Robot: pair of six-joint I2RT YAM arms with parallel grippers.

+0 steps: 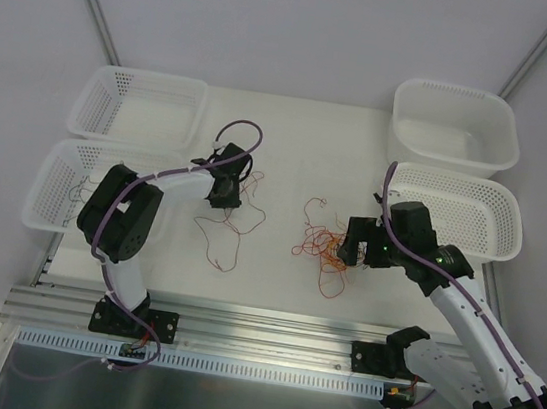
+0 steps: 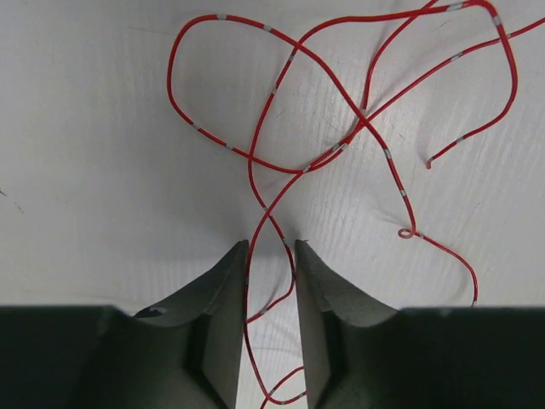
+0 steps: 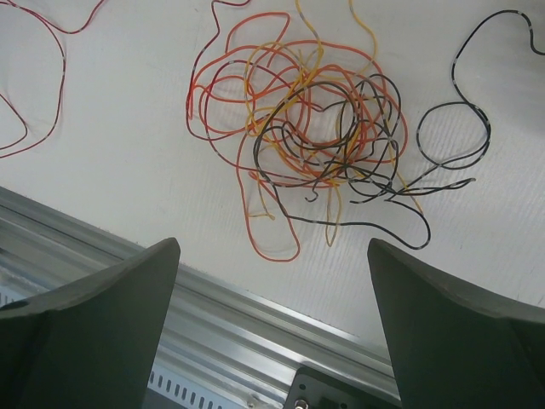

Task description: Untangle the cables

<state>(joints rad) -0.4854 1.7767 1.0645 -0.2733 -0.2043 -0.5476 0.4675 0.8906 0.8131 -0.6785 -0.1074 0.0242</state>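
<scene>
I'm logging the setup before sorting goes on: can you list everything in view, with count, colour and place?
baskets: four, white; two at the table's left edge, two at its right.
cable tangle: one heap, strands too many to count, orange, red, black, pale yellow; centre-right, before the right gripper.
red cable: at least one, loose loops; centre-left, under the left gripper.
table: one, white.
rail: one, silver metal; near edge.
arms: two, white and black; near edge.
left gripper: dark jaws narrowly apart, astride the red cable.
right gripper: dark jaws wide open, empty.
</scene>
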